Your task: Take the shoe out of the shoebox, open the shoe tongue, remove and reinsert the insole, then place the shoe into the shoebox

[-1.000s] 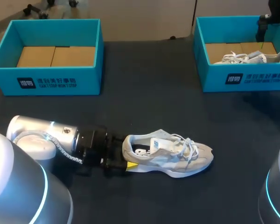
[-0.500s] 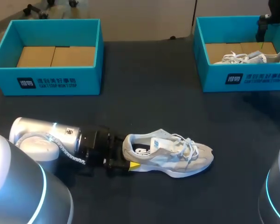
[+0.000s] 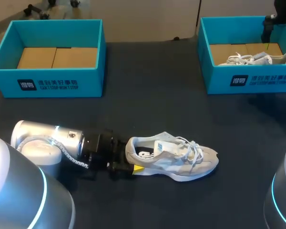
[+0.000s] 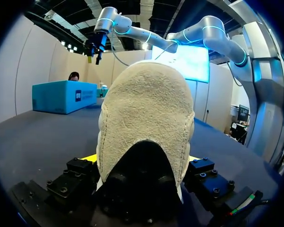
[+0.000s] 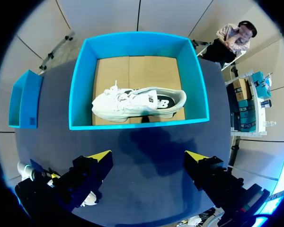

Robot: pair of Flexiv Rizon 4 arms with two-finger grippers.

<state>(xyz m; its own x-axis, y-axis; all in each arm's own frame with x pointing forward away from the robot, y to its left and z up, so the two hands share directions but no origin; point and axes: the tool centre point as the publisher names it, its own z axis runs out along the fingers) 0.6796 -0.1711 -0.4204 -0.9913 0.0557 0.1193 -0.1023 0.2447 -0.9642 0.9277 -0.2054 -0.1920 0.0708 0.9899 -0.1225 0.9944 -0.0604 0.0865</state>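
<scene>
Sneaker lies on the surface, near centre. Left gripper: fingers spread astride its heel, no clamp evident. Right gripper: fingers wide, above far-right shoebox. Judged step: securing the heel. Next: close, then open the tongue.

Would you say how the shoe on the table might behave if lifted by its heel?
The shoe probably lifts lightly, its soft fabric heel giving under pressure. Held there, the toe would likely droop, and loose laces may dangle.
</scene>
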